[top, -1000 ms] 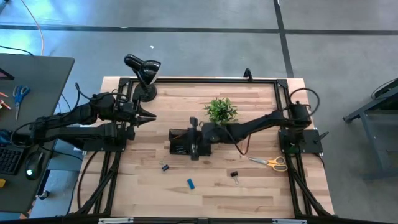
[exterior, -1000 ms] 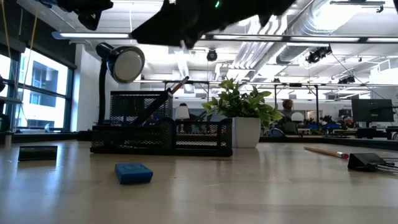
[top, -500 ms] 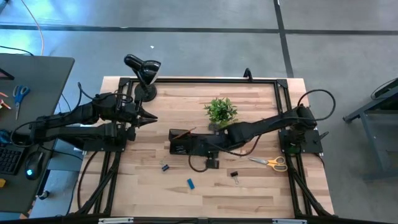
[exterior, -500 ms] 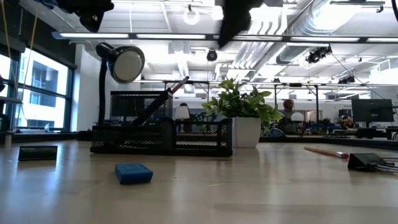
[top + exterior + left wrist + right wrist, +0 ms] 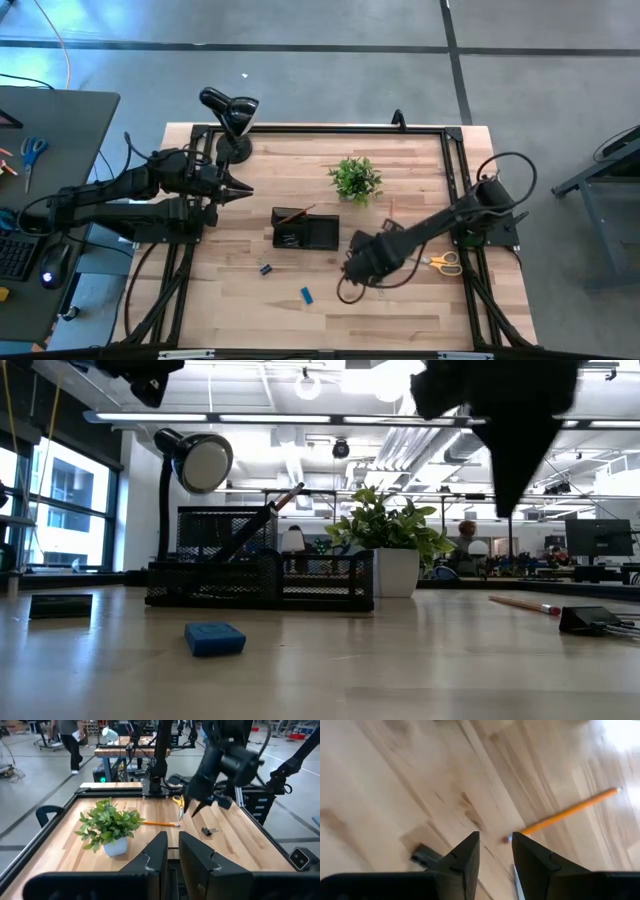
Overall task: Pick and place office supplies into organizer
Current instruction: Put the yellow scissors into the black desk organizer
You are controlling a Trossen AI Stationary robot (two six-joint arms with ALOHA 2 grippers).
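Right wrist view, right hand [image 5: 495, 851] slightly parted, grasping nothing, above orange pencil [image 5: 570, 811], left hand [image 5: 171, 851] clenched, empty.

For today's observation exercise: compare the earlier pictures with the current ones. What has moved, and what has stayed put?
The right gripper left the organizer and swung toward the table's front, near the binder clip and orange pencil; it carries nothing. A pencil still leans in the organizer. The left gripper, plant, blue eraser and yellow-handled scissors stayed put.
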